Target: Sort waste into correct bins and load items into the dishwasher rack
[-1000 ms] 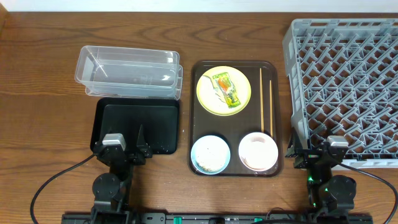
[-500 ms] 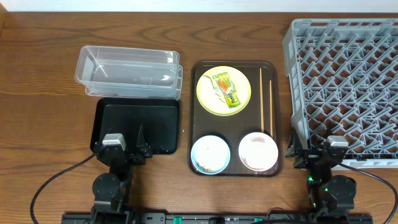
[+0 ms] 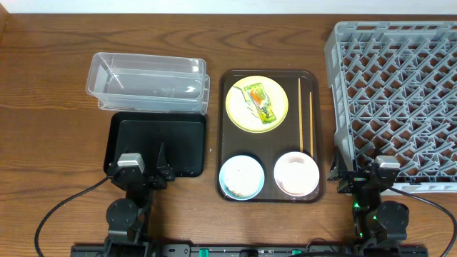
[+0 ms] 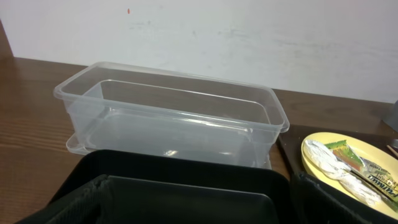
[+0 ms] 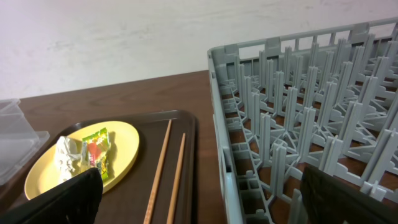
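The pale yellow plate (image 3: 246,114) holds the green-and-orange wrapper (image 3: 260,102) and white paper bits. It shares the brown serving tray (image 3: 227,135) with the light blue bowl (image 3: 240,177), the pinkish-white bowl (image 3: 296,173) and the chopsticks (image 3: 305,114). The blue bowl holds whitish specks, too small to tell. The clear tub (image 3: 146,82) and black tray (image 3: 157,143) lie left; the grey rack (image 3: 400,93) stands right. My left gripper (image 3: 146,173) is open and empty over the black tray's near edge (image 4: 199,211). My right gripper (image 3: 364,178) is open and empty at the rack's near left corner (image 5: 202,205).
The wrist views show the tub (image 4: 174,118), the plate (image 5: 81,158), the chopsticks (image 5: 165,168) and the rack's wall (image 5: 224,149). A white wall runs along the far edge of the wooden table (image 3: 43,86). Cables trail from both grippers at the front edge.
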`<state>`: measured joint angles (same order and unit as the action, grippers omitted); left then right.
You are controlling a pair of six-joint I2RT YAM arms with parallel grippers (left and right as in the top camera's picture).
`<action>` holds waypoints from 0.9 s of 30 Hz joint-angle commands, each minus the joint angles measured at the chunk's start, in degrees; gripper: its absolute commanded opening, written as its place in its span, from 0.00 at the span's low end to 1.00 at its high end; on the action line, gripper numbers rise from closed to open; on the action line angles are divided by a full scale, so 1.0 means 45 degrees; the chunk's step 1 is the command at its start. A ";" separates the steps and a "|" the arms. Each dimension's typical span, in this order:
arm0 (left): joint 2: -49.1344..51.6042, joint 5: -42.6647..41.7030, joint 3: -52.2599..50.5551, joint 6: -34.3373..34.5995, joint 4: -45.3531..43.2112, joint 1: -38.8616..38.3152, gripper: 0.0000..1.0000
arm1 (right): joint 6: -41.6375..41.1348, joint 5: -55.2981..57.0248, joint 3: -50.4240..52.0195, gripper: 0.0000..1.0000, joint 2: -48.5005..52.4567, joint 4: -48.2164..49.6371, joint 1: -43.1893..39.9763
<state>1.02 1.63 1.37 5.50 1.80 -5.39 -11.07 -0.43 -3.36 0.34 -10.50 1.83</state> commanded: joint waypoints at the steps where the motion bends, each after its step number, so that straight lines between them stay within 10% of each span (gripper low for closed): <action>1: 0.0005 0.0107 -0.0253 -0.0170 0.0491 0.0053 0.92 | 0.0097 0.0034 0.0063 0.99 -0.0005 0.0000 -0.0175; 27: 0.0005 0.0107 -0.0253 -0.0170 0.0491 0.0053 0.92 | 0.0097 0.0034 0.0063 0.99 -0.0005 0.0000 -0.0175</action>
<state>1.02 1.63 1.37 5.50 1.80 -5.39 -11.07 -0.43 -3.36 0.34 -10.50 1.83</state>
